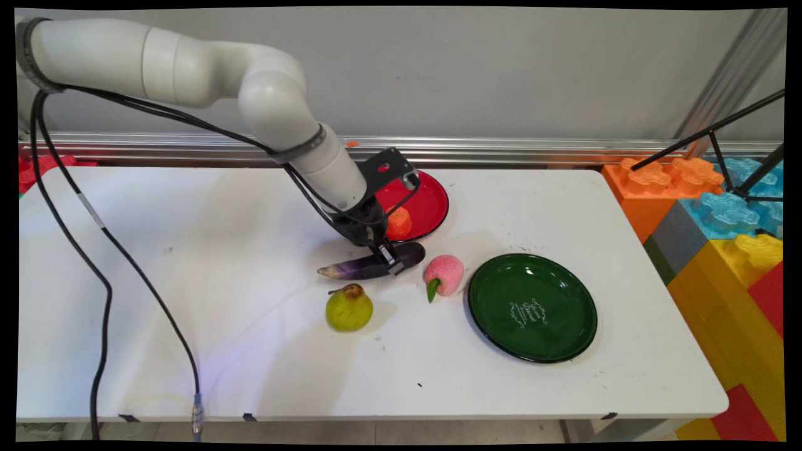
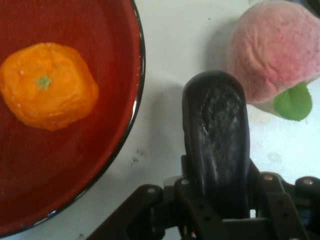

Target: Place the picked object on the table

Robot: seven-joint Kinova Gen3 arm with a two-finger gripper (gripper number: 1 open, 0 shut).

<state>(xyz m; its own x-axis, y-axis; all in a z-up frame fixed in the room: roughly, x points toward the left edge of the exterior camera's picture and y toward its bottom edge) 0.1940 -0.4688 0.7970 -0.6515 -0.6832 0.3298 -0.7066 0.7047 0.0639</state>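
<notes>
Purple eggplant [image 2: 217, 145] in claw [image 2: 220, 210] — peach [image 2: 272, 55], red plate [image 2: 120, 135] beside

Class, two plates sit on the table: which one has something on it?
The red plate, holding the orange. The green plate beside the peach holds nothing.

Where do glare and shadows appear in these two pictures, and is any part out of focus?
Main view: glare streaks on the green plate; soft shadows lie beside the pear and under the arm. Hand view: a pale sheen on the eggplant, which sits between the fingers of the gripper; the orange on the red plate and the peach look slightly soft.
</notes>
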